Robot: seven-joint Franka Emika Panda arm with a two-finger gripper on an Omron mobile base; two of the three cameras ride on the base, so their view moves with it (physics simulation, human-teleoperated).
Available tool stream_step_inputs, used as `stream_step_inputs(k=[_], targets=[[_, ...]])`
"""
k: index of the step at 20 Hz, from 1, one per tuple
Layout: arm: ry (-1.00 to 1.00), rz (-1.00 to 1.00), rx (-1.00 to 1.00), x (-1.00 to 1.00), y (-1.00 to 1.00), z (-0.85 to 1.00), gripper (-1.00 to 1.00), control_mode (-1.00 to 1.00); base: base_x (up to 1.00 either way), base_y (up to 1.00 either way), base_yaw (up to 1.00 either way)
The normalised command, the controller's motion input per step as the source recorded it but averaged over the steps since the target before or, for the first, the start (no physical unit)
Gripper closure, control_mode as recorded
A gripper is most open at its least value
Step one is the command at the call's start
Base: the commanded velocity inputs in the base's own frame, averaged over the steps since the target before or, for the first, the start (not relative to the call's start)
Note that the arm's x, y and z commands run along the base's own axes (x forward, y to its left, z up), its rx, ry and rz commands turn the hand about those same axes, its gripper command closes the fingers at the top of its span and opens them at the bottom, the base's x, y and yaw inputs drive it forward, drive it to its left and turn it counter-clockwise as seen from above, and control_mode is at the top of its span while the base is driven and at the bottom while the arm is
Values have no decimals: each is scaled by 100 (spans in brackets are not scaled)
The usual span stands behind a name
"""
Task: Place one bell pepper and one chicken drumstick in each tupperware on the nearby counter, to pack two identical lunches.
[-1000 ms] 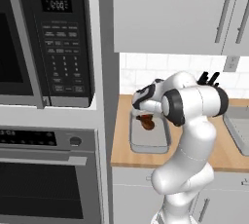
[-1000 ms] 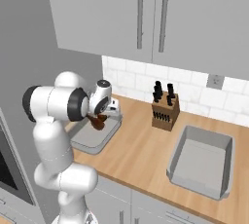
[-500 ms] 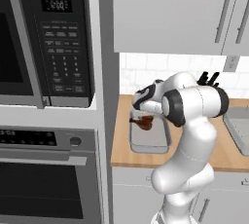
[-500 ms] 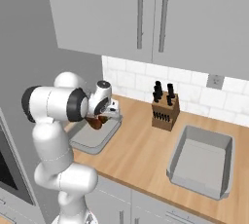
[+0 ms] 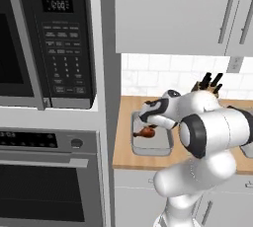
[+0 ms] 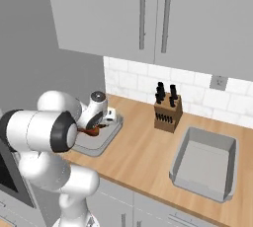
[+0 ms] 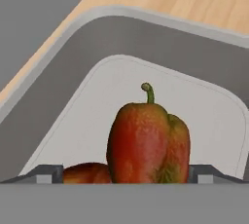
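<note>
Between the pincer's (image 7: 124, 172) wide-spread tips, a bell pepper (image 7: 147, 142) stands in the tupperware (image 7: 63, 52).

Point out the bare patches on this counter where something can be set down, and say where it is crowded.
Bare counter lies between the left tupperware and the right tupperware, in front of the knife block. The right tupperware's floor is bare too. The left one is crowded: bell pepper, chicken drumstick and the gripper above them.
</note>
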Motion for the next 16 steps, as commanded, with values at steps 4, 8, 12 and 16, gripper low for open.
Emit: stream_step_inputs(k=[4, 8, 12, 16], targets=[[-17, 9, 0, -66, 0, 1, -100, -100, 0, 0, 0], [-18, 8, 0, -71, -6, 41, -100, -100, 0, 0, 0], [-21, 1, 0, -82, 0, 84, -100, -100, 0, 0, 0], [-6, -4, 0, -91, 0, 92, -100, -100, 0, 0, 0]])
